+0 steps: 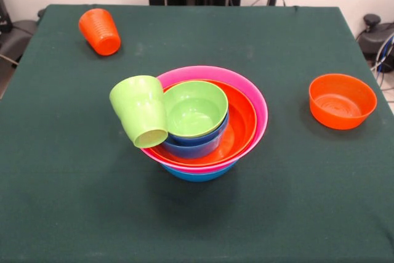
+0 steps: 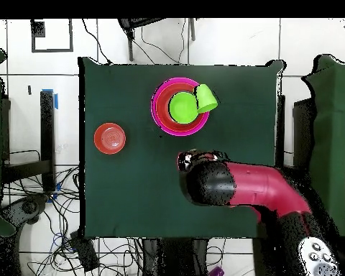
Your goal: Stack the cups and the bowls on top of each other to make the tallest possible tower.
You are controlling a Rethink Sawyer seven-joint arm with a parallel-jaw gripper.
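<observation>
1. The tower point(image 1: 206, 129) stands near the middle of the green worktop point(image 1: 74, 201): a large blue bowl point(image 1: 197, 173) at the bottom, a pink bowl point(image 1: 255, 100) in it, then a large orange bowl point(image 1: 241, 121), a smaller blue bowl point(image 1: 191, 146) and a small lime-green bowl point(image 1: 196, 108) on top.
2. A lime-green cup point(image 1: 141, 110) lies tipped on its side against the pile's rim, mouth turned outward and down. It leans on the bowls instead of sitting in them, so I would call this step half done.
3. Two pieces are not yet stacked. An orange ribbed cup point(image 1: 100, 31) lies on its side near a far corner of the worktop, well apart from the pile. A small orange bowl point(image 1: 342, 100) sits upright on the other side, also well apart.
4. From above, the arm point(image 2: 254, 185) reaches in over the worktop, short of the tower. The hand itself is under the arm's black end and I cannot tell whether it is spread or pressed together.
5. As I judge it, the green cup needs righting first, then seating in the lime-green bowl. The small orange bowl might be better placed before any cup goes on.
6. The risk I see is that a nudge to the leaning cup could roll it off onto the worktop or shift the small bowls.
7. I can read no brand, label or writing on any cup or bowl.
</observation>
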